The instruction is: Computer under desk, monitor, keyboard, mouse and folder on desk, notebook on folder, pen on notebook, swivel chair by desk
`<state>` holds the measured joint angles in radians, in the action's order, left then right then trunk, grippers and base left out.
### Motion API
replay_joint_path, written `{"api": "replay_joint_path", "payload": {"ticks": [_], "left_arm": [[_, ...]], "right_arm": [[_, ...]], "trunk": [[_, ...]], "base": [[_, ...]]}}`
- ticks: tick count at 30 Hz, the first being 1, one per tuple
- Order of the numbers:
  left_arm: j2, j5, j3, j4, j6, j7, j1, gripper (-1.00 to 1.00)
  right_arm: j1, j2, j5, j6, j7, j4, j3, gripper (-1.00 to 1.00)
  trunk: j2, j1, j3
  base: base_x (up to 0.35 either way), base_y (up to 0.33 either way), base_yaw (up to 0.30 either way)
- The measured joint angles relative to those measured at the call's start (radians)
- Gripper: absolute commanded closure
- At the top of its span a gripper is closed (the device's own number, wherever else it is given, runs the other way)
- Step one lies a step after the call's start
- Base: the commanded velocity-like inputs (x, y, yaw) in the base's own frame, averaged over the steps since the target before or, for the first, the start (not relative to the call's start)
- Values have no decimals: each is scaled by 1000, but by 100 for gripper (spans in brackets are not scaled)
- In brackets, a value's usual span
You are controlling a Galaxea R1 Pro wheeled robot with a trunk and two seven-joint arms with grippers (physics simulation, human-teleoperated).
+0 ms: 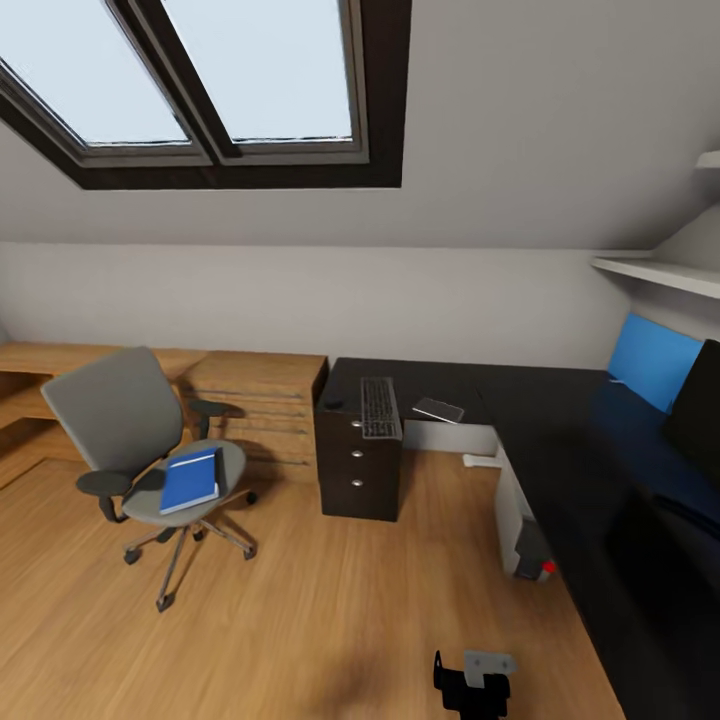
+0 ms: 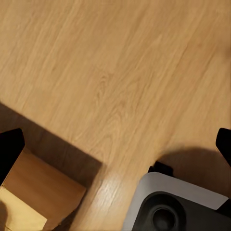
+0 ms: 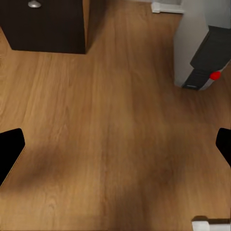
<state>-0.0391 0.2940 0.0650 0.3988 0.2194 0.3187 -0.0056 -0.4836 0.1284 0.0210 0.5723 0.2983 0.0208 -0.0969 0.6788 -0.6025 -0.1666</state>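
1. Blue folder (image 1: 191, 480) lies on the chair (image 1: 140, 440) seat, left, well apart from the tabletop (image 1: 560, 420); not yet moved. Count: one folder, one chair.
2. Keyboard (image 1: 380, 407) is on the tabletop's far left end, above a black drawer cabinet (image 1: 358, 465). Small dark lump at that corner is probably the mouse (image 1: 333, 404), just beside the keyboard; too small to confirm. One each.
3. Monitor (image 1: 695, 415) is at the right edge, on the tabletop and well apart from the keyboard, so "next to" looks unmet. One.
4. Computer (image 1: 527, 525) stands on the floor under the tabletop: judged done. One.
5. Flat grey object (image 1: 439, 409) right of the keyboard: notebook or not, cannot tell. Pen not identified.
6. Chair sits away from the tabletop; positioning still left.
7. Left fingers (image 2: 10, 151) and right fingers (image 3: 10, 149) spread wide over bare floor, grasping nothing. Two grippers.
8. Estimate: early; folder, stacking and chair steps remain.
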Motion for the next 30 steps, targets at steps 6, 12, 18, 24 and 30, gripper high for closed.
{"api": "replay_joint_path", "payload": {"ticks": [6,12,18,24,30], "left_arm": [[-1,1,-2,0,-3,0,0,-100],[1,1,-2,0,3,1,0,-100],[2,1,-1,1,5,1,0,-100],[1,2,-2,2,6,1,0,-100],[0,4,-3,1,5,2,0,-100]], "right_arm": [[0,4,0,-1,0,0,-1,-100],[0,3,4,0,1,1,-1,-100],[0,3,4,0,1,1,-1,-100],[0,4,4,-1,1,1,-1,-100],[0,5,4,-1,0,1,-1,-100]], "trunk": [[0,0,0],[0,0,0],[0,0,0],[0,0,0],[0,0,0]], "base": [[333,113,0],[146,12,-169],[144,1,-250],[310,43,-62],[326,89,-4]]}}
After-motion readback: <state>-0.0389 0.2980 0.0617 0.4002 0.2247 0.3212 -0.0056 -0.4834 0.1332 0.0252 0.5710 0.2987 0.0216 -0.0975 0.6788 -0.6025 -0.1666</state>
